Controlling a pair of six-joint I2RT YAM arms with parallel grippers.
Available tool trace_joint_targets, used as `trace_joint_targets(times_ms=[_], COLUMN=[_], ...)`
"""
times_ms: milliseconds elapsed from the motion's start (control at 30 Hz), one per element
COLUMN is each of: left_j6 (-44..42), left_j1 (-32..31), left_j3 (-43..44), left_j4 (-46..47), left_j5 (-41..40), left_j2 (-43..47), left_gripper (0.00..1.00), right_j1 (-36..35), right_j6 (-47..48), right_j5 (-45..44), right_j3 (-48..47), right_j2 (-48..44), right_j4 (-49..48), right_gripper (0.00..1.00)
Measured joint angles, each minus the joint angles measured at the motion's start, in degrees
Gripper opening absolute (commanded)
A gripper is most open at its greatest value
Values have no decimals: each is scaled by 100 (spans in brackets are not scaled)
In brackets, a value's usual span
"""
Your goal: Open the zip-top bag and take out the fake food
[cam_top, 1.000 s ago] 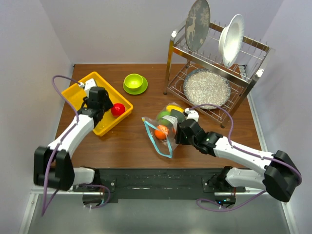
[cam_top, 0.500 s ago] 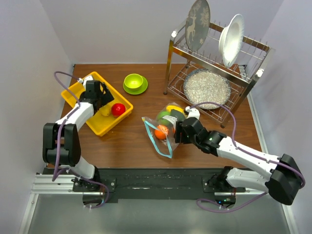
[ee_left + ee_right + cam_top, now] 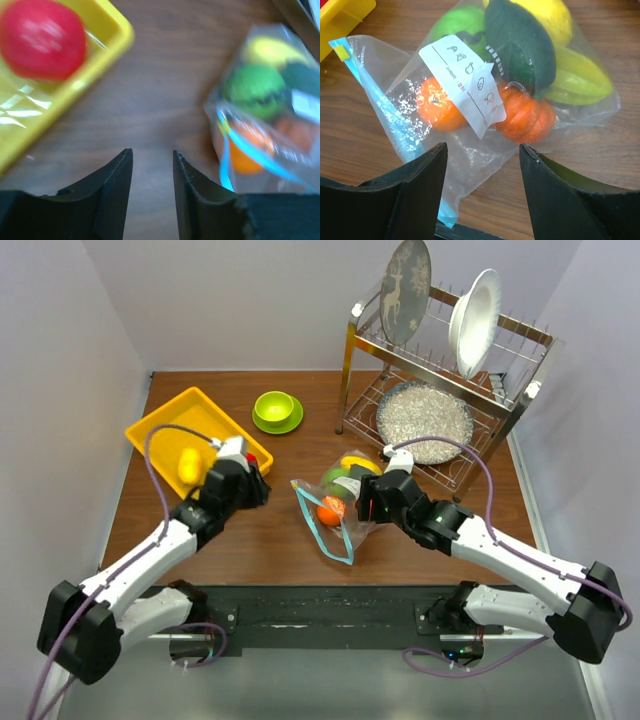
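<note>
Emptying the bag (image 3: 338, 508): left hand (image 3: 152, 161) is moving towards it, jaws closing, right hand (image 3: 482, 150) released above it; next, reaching in for food (image 3: 526, 119).

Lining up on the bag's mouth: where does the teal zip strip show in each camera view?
Top external: the teal zip strip sits at centre, along the zip-top bag's near-left edge.
Left wrist: right side, slanting down to the right.
Right wrist: left side, slanting down to the right.
Shared landmark: the orange fake fruit inside the bag, right beside the strip.
</note>
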State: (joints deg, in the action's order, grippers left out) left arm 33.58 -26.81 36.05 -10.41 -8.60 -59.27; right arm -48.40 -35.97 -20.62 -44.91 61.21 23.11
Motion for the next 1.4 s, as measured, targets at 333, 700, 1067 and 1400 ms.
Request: trace_joint_targets(times_ms=[333,700,1067,1400], left_j6=[313,-385,-1388,-1692], left_j1=[-2691,-3292,-3333,-3333], left_j3=[-319,-55,437,533], left_j4=[496,1810,2413,2802], left_j5=[-479,-883,-1513,-1615], left_j2=[-197,-1563,-2393,-3082], left_gripper=[38,49,77,88], right_j1=[330,911,920,922], right_j6=[260,507,675,719], right_j5=[-262,-216,-68,-61], right_j3=[-623,-1147,-1886,-1895], right_j2=[660,1469,2490,2673], right_j4=[20,-28,-136,-140], right_gripper=[60,58,57,57])
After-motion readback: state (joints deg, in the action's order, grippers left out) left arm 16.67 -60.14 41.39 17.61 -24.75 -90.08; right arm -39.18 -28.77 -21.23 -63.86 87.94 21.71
